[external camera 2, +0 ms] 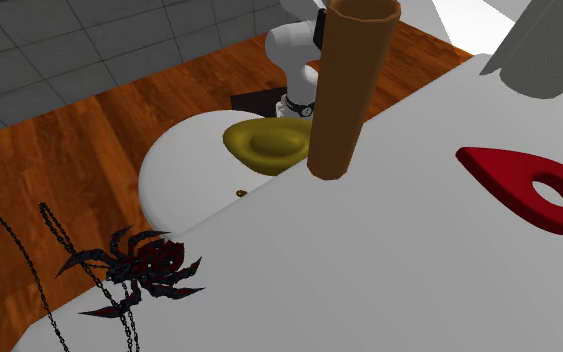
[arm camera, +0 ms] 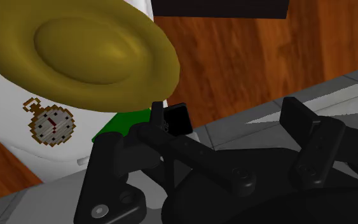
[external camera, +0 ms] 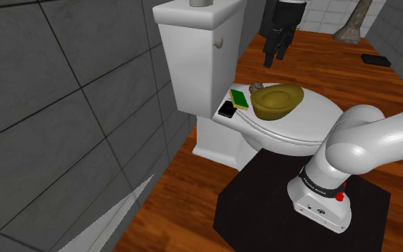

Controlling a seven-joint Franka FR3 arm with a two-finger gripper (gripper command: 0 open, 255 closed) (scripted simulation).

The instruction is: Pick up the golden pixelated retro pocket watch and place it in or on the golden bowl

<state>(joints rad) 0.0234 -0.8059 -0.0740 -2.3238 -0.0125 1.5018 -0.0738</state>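
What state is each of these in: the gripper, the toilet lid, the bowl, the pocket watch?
gripper: open, holding nothing.
toilet lid: shut.
golden bowl: resting on the lid, nothing in it.
pocket watch: lying flat on the lid beside the bowl, not held.

Closed white toilet lid point(external camera: 316, 120) is the carrying surface. On it sits a golden bowl point(external camera: 278, 101), with a small pixelated pocket watch point(arm camera: 51, 122) just beside its rim toward the tank. A flat green block point(external camera: 240, 98) and a small black block point(external camera: 227, 109) lie side by side at the hinge end.
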